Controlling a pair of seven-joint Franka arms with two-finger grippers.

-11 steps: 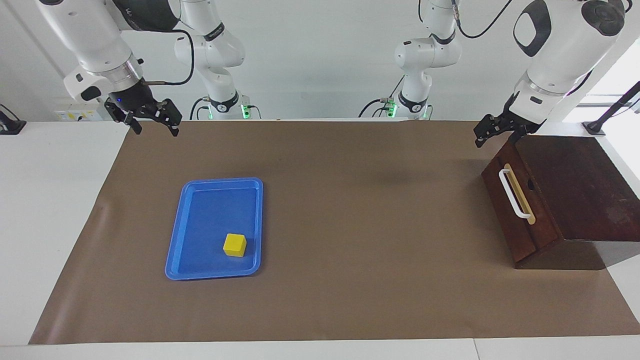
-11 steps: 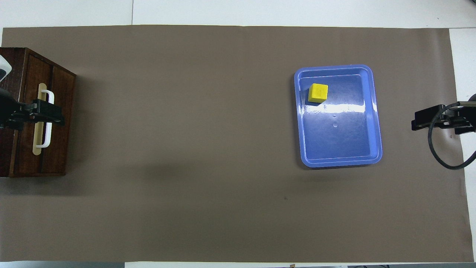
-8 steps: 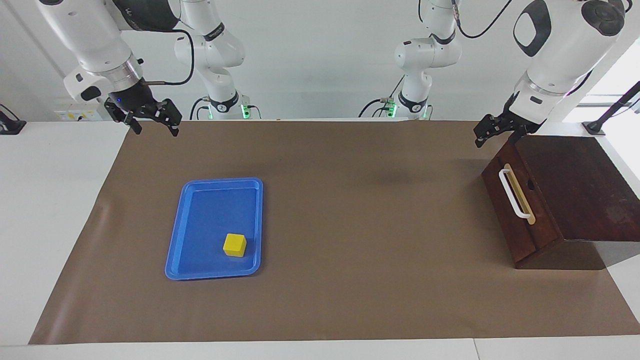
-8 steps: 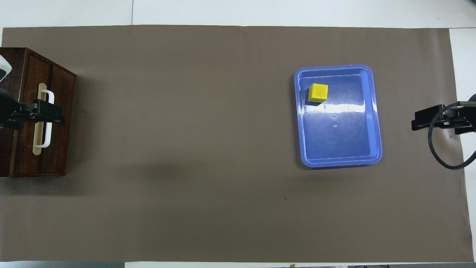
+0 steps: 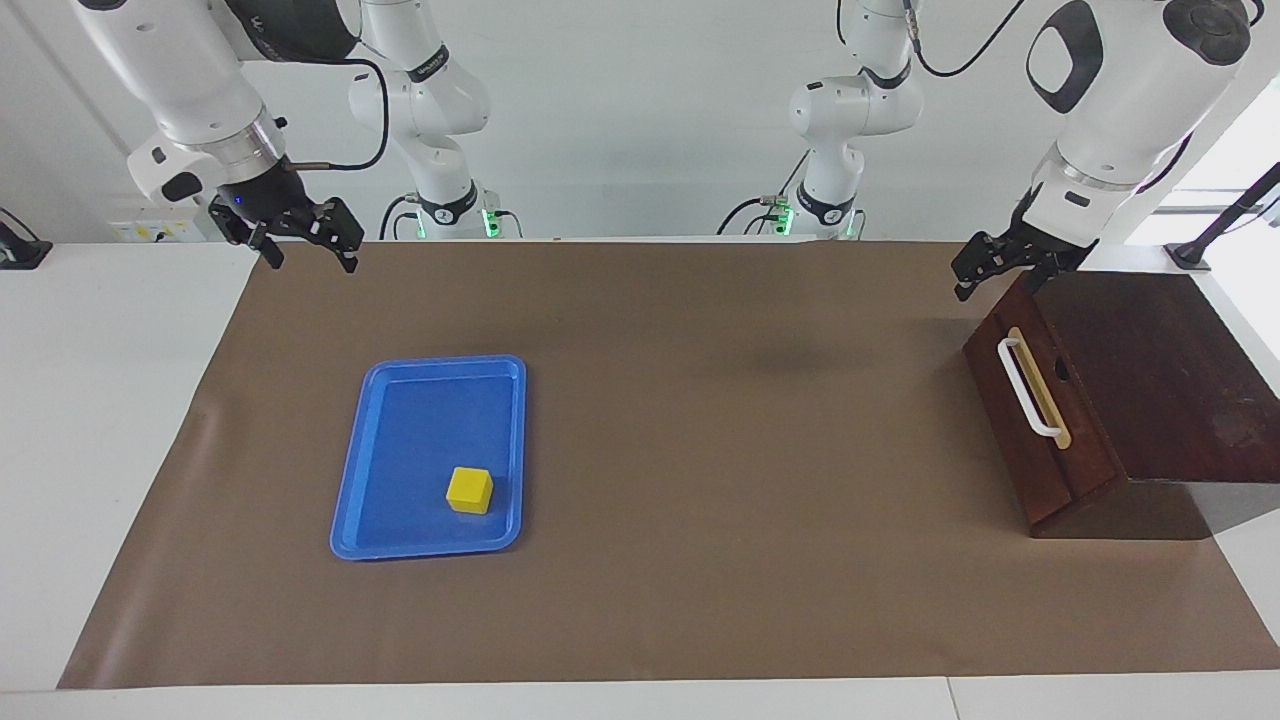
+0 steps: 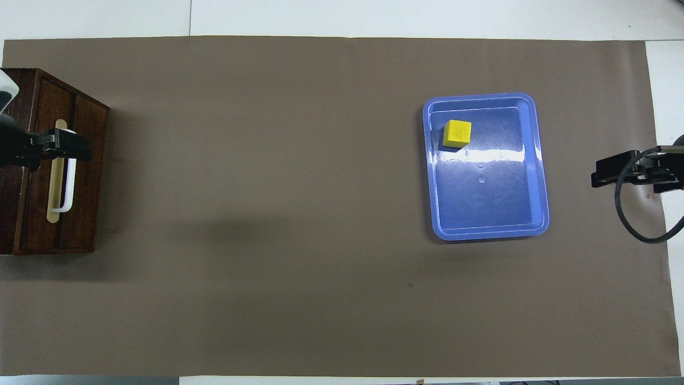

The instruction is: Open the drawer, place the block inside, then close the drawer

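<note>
The dark wooden drawer (image 5: pixel 1030 440) is shut in its box at the left arm's end of the table, its white bar handle (image 5: pixel 1028 388) facing the table's middle. My left gripper (image 5: pixel 975 272) hangs in the air over the box's handle side. In the overhead view the left gripper (image 6: pixel 64 152) covers one end of the handle (image 6: pixel 68 184). The yellow block (image 5: pixel 469 489) lies in a blue tray (image 5: pixel 345 520) toward the right arm's end. The block (image 6: pixel 458 133) also shows in the overhead view. My right gripper (image 5: pixel 308 245) is open and empty, raised over the middle of the mat's short edge, waiting.
A brown mat (image 5: pixel 720 420) covers the table between the tray and the drawer box. The box's top (image 5: pixel 1150 370) is flat. The blue tray (image 6: pixel 486 234) holds only the block.
My left gripper has shifted slightly above the drawer box; from overhead it now covers the handle's end instead of its middle. The right arm, block and drawer have not moved.
</note>
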